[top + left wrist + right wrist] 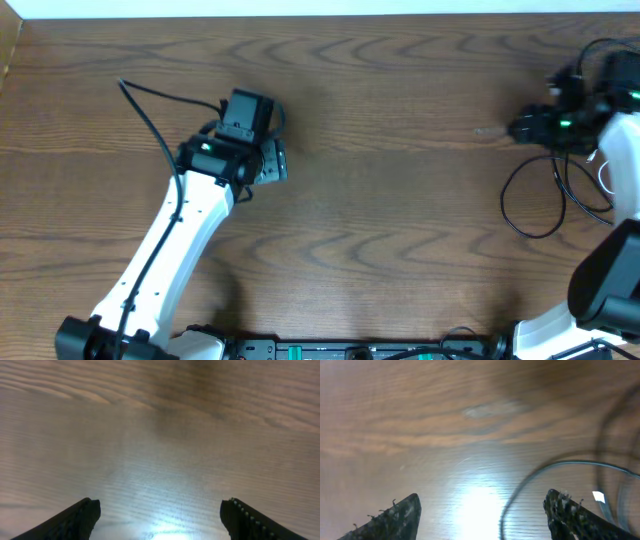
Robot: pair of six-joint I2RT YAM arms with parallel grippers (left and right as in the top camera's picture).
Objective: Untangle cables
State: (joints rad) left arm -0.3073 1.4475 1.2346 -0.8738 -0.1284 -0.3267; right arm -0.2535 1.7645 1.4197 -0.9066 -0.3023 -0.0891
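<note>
The cables lie at the table's right side. In the overhead view a thin black cable (pixel 520 213) forms a loop below my right gripper (pixel 522 128), and a white cable (pixel 603 172) curves beside the right arm. In the right wrist view that gripper (pixel 482 496) is open over the table, and the black cable (pixel 520 491) curves between its fingers, nearer the right fingertip (pixel 562 507), with neither finger touching it. My left gripper (pixel 278 160) is left of the table's centre, far from the cables. In its wrist view this gripper (pixel 161 505) is open over bare wood.
The wooden table (pixel 400 80) has its far edge along the top of the overhead view. Thick black wire (pixel 150 120) runs along the left arm. The arm bases and a black rail (pixel 350 350) line the near edge.
</note>
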